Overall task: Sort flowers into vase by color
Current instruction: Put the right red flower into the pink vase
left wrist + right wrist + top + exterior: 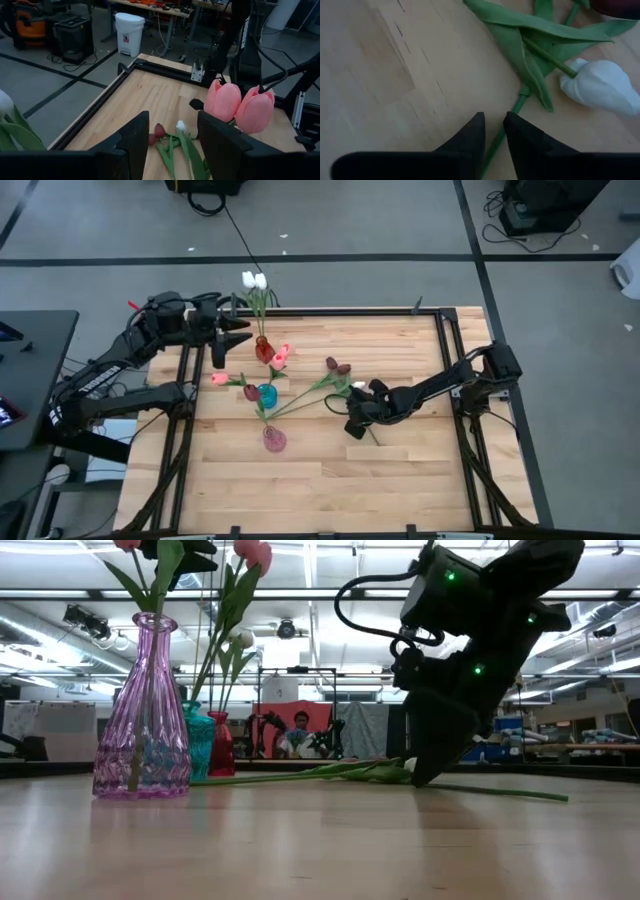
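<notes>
1. Lying loose on the counter (pixel 400 480), on the right arm's side of the teal vase (pixel 267 394): two dark red tulips (pixel 159 130) and one white tulip (pixel 600 85), heads close together, leaves overlapping.
2. Closing about a green stem (pixel 495 145) among those loose flowers: the right pincer (pixel 493 116), tips down at the counter and fingers drawn to a narrow slit with the stem running between them. Not being able to tell which head that stem belongs to.
3. Standing already sorted, by the look of it:
   - white tulips (pixel 253 280) in the red vase (pixel 263 350), just beyond the teal vase;
   - pink tulips (pixel 222 100) rising from the teal vase itself;
   - at least one stem in the pink vase (pixel 274 440), just nearer than the teal vase, head probably dark red but hard to make out.
4. Hovering beyond the teal vase, close by the red vase: the left pincer (pixel 173 115), fingers partly open and carrying nothing, apparently waiting.
5. Judging the job well past halfway: three flowers remaining on the counter, one being gripped, none of them lifted yet.
6. Remaining: raising each loose flower and dropping it into the vase matching its colour.
</notes>
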Controlling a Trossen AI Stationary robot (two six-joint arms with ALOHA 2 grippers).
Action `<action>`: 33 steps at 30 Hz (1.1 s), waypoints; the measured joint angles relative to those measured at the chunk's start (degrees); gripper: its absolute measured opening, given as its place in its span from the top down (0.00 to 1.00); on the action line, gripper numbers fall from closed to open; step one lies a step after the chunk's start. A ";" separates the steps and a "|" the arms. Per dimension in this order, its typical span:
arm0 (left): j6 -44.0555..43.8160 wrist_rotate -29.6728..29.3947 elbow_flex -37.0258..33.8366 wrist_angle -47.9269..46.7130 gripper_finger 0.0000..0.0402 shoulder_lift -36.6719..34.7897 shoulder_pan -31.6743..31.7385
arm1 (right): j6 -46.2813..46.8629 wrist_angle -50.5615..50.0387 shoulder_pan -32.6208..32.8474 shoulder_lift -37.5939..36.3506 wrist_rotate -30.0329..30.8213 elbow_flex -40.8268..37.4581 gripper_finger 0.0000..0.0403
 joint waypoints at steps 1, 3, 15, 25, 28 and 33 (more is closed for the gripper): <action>0.02 0.00 0.00 0.02 0.57 0.00 0.00 | -0.19 -0.11 0.00 -0.04 0.19 -0.02 0.79; 0.07 -0.02 0.00 0.00 0.57 0.00 0.00 | -0.78 -1.04 -0.05 -0.71 1.03 -0.07 0.84; 0.20 -0.20 0.00 -0.09 0.57 0.00 0.00 | -1.41 -2.29 -1.37 -5.53 -0.80 -0.19 0.93; 0.22 -0.22 0.02 -0.22 0.57 0.00 0.00 | 0.90 -0.91 -2.18 -1.02 -0.15 -1.05 0.81; 0.22 -0.42 0.04 -0.22 0.57 0.00 0.00 | 0.60 -0.87 -2.25 -0.94 -0.14 -1.03 0.80; 0.22 -0.63 0.04 -0.22 0.57 0.00 0.00 | 0.22 -1.09 -2.27 -0.90 0.04 -1.03 0.87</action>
